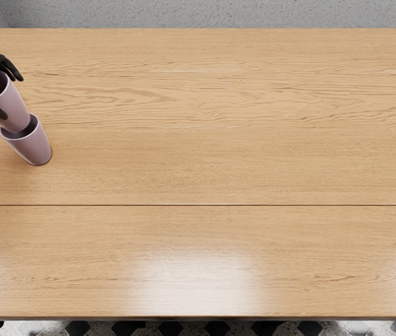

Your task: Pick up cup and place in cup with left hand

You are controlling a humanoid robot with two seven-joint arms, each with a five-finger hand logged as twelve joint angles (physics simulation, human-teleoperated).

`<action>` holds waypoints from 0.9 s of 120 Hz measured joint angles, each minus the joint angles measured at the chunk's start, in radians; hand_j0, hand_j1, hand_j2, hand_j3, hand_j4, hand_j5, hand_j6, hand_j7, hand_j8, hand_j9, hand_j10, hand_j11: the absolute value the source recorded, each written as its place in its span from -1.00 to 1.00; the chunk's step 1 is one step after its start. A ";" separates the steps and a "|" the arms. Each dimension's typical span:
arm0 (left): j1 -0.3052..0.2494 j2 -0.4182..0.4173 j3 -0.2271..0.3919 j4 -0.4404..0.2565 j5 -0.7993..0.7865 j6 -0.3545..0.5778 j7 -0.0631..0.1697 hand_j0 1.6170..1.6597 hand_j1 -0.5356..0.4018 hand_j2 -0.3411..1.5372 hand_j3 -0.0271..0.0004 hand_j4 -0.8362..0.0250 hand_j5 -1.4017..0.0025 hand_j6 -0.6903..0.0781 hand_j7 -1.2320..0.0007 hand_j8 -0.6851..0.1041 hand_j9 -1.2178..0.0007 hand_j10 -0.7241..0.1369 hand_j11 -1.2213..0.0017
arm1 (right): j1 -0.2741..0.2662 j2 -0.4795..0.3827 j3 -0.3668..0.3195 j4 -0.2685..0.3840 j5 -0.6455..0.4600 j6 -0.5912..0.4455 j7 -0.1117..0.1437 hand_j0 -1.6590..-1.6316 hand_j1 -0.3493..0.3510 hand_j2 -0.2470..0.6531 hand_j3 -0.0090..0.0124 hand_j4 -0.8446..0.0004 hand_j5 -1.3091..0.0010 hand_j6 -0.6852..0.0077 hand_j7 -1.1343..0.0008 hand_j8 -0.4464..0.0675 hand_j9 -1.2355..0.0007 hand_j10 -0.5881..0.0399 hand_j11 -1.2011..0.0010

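At the picture's left edge, my left hand (11, 96) is around a pink cup (17, 108), one dark digit across its near side and other fingers (8, 66) by the far side of its rim. Its grasp looks closed on the cup, though the palm is hidden. A second pink cup (32, 145) stands on the table just below. The held cup's lower end overlaps the mouth of the standing one; how deep it reaches inside cannot be seen.
The wooden table (219, 168) stretches right from the cups. Its near edge (198, 318) runs along the bottom of the picture, above a patterned floor. The right arm does not show.
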 joint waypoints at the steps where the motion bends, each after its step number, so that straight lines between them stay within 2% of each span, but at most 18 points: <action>1: 0.001 0.000 0.000 0.000 0.000 0.000 0.000 0.68 -0.18 -0.51 0.97 -0.19 -0.01 -0.10 -0.13 0.16 -0.15 0.02 -0.15 | 0.000 0.000 0.000 0.000 0.000 0.000 0.000 -0.93 -0.95 -0.46 -0.16 0.96 0.97 0.94 0.96 0.68 0.97 0.83 0.97; 49: 0.009 0.000 -0.001 -0.005 -0.001 0.001 0.000 0.70 -0.16 -0.50 0.97 -0.17 0.02 -0.15 -0.10 0.13 -0.12 -0.02 -0.11 | 0.000 0.000 0.000 0.000 0.000 0.000 0.000 -0.93 -0.95 -0.46 -0.16 0.96 0.97 0.94 0.96 0.68 0.97 0.83 0.97; 59: 0.009 0.000 -0.001 -0.006 -0.002 0.003 -0.003 0.74 -0.11 -0.52 0.97 -0.10 0.09 -0.18 -0.02 0.08 -0.04 -0.09 -0.03 | 0.000 0.000 0.000 0.000 0.000 0.000 0.000 -0.93 -0.95 -0.46 -0.16 0.96 0.97 0.94 0.96 0.68 0.97 0.83 0.97; 71: 0.011 0.000 -0.001 -0.007 -0.008 0.035 -0.020 0.81 0.09 -0.55 0.97 0.13 0.30 0.00 0.22 0.14 0.21 0.02 0.21 | 0.000 0.000 0.000 0.000 0.000 0.000 0.000 -0.93 -0.95 -0.46 -0.16 0.96 0.97 0.94 0.96 0.68 0.97 0.83 0.97; 84: 0.030 0.000 -0.008 -0.006 -0.013 0.058 -0.028 0.85 0.31 -0.57 0.97 0.35 0.50 0.20 0.44 0.26 0.44 0.18 0.44 | 0.000 0.000 0.000 0.000 0.000 0.000 0.000 -0.93 -0.95 -0.46 -0.16 0.96 0.97 0.94 0.96 0.68 0.97 0.83 0.97; 108: 0.034 0.000 -0.015 -0.008 -0.017 0.069 -0.032 0.90 0.51 -0.59 0.97 0.55 0.69 0.38 0.65 0.37 0.65 0.33 0.65 | 0.000 0.000 0.000 0.000 0.000 0.000 0.000 -0.93 -0.95 -0.46 -0.16 0.96 0.97 0.93 0.96 0.68 0.97 0.83 0.97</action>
